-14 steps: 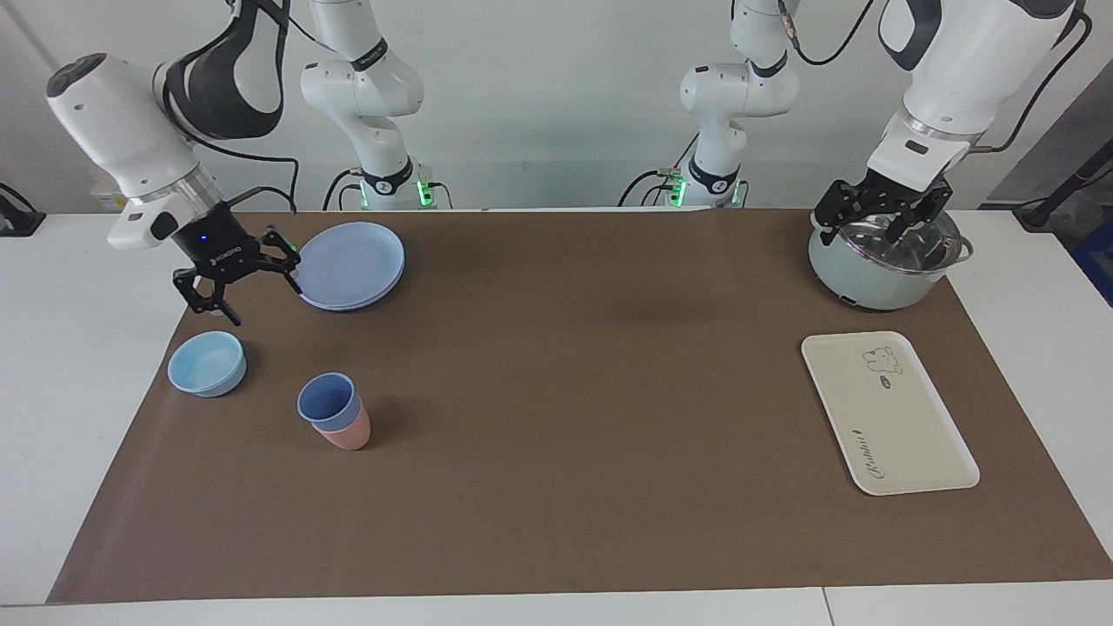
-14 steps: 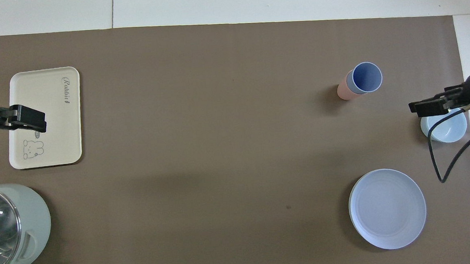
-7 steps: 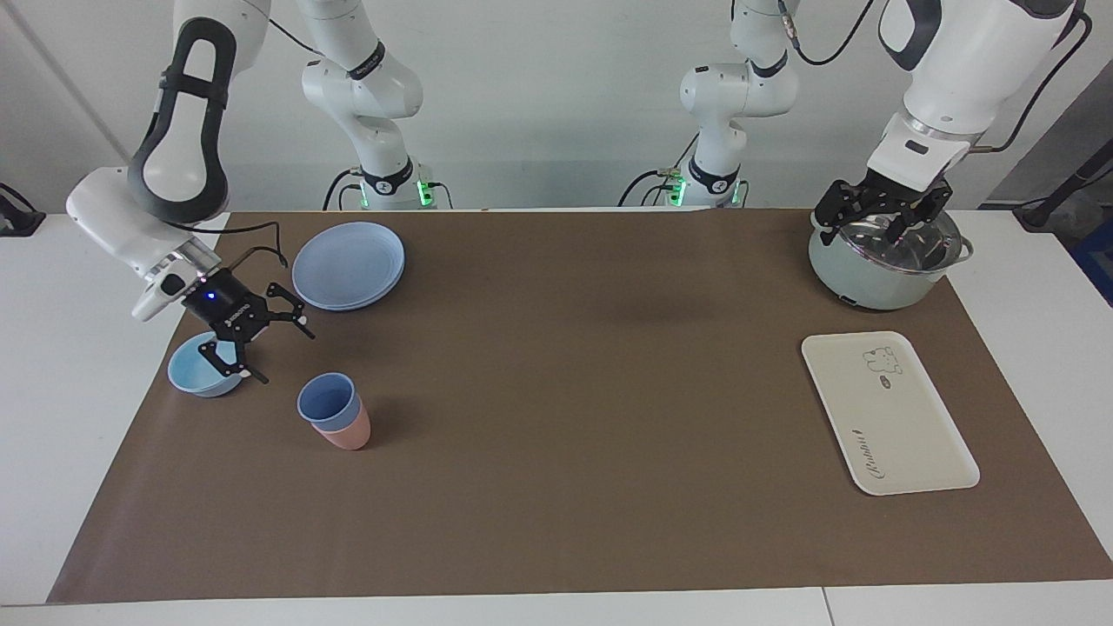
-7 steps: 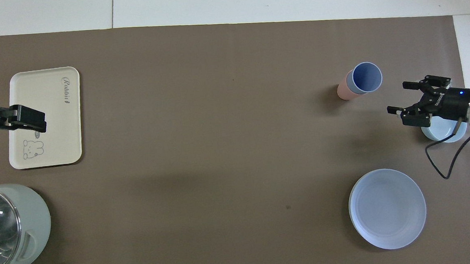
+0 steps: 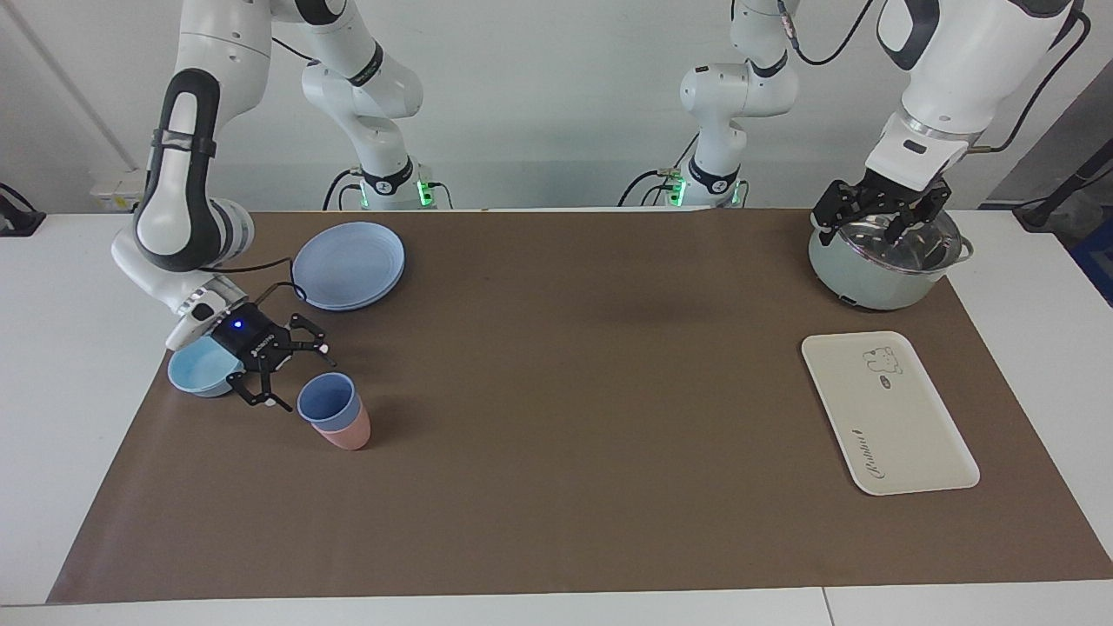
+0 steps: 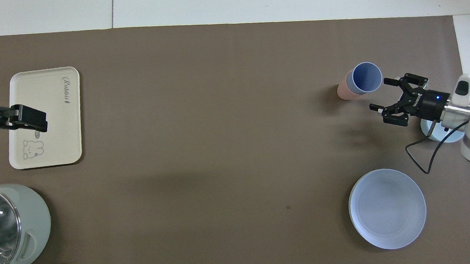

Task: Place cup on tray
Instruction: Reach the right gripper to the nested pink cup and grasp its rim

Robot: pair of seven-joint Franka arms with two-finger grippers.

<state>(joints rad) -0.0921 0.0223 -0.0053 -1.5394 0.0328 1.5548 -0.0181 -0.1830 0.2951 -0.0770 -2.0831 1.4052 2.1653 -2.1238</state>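
Periwinkle cup (image 5: 328, 402) sits nested in pink tumbler (image 5: 348, 433).

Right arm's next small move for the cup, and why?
Probably ease the right gripper sideways until its open fingers straddle the cup, then close. It is low beside the cup, between cup and bowl, not touching. The cup sits nested in the pink tumbler; the tray lies at the left arm's end.

Your right gripper (image 5: 300, 376) hangs spread just beside the cup (image 5: 328, 402), which sits nested in the pink tumbler (image 5: 345, 432).
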